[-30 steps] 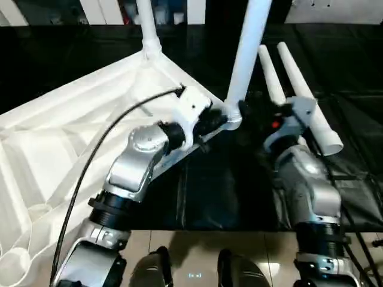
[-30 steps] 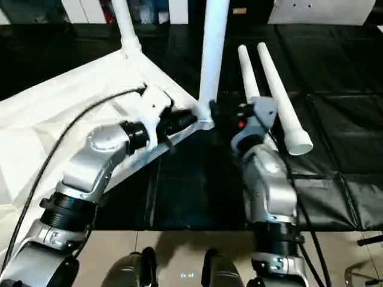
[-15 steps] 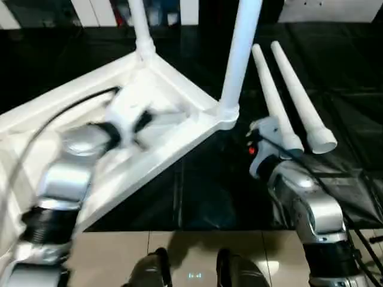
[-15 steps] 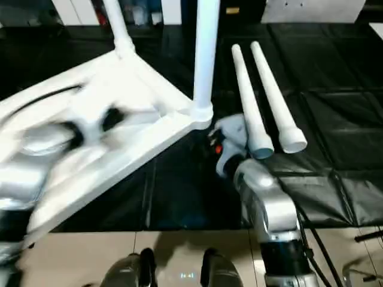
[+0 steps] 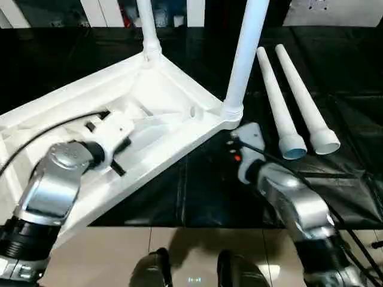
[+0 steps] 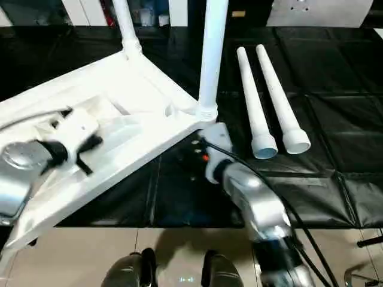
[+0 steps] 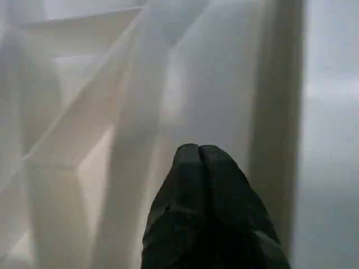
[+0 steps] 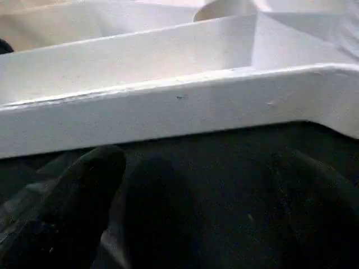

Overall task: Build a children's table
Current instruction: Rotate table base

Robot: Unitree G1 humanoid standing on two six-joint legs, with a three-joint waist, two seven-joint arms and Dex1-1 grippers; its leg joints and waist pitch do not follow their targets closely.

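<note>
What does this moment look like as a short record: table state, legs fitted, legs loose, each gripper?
table top: white plastic rectangular top lying upside down, ribbed underside up, on the black floor mat
legs fitted: two white tapered tubular legs standing in corner sockets, far one and near one
legs loose: two white tapered legs lying side by side on the mat, right of the top
left gripper: fingers together, empty, over the ribbed underside
right gripper: low over the mat beside the top's rim, apart from it; fingers open
</note>
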